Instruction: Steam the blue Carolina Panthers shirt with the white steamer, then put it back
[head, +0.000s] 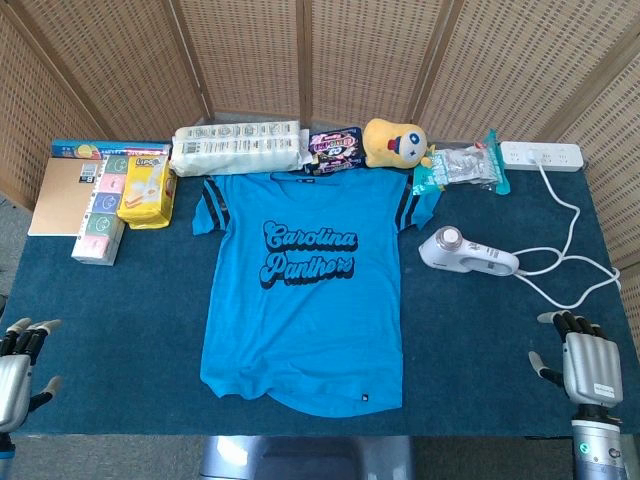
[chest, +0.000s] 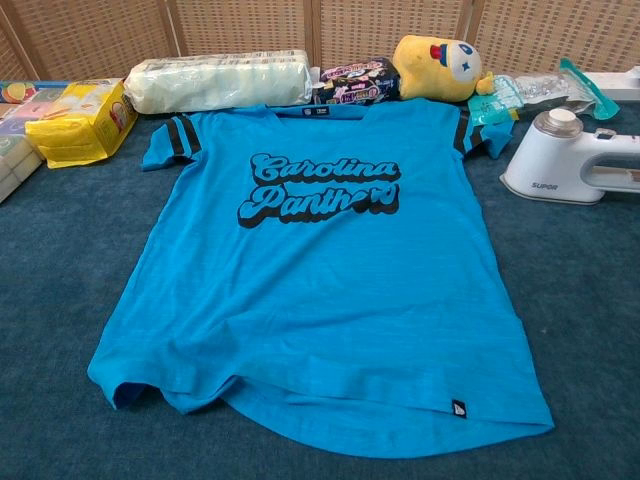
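Observation:
The blue Carolina Panthers shirt (head: 305, 285) (chest: 320, 270) lies flat, front up, in the middle of the dark blue table. The white steamer (head: 465, 252) (chest: 575, 160) sits on its flat base to the right of the shirt, its cord running back to a power strip. My left hand (head: 20, 365) hovers at the near left edge of the table, fingers apart, holding nothing. My right hand (head: 582, 362) hovers at the near right edge, fingers apart and empty, well in front of the steamer. Neither hand shows in the chest view.
Along the far edge lie a white roll pack (head: 238, 148), a snack bag (head: 335, 148), a yellow plush toy (head: 395, 142) and a plastic packet (head: 460, 168). A yellow pack (head: 145, 190), tissue boxes (head: 100, 215) and a notebook (head: 62, 195) sit far left. The power strip (head: 540, 155) and white cord (head: 570, 255) lie far right.

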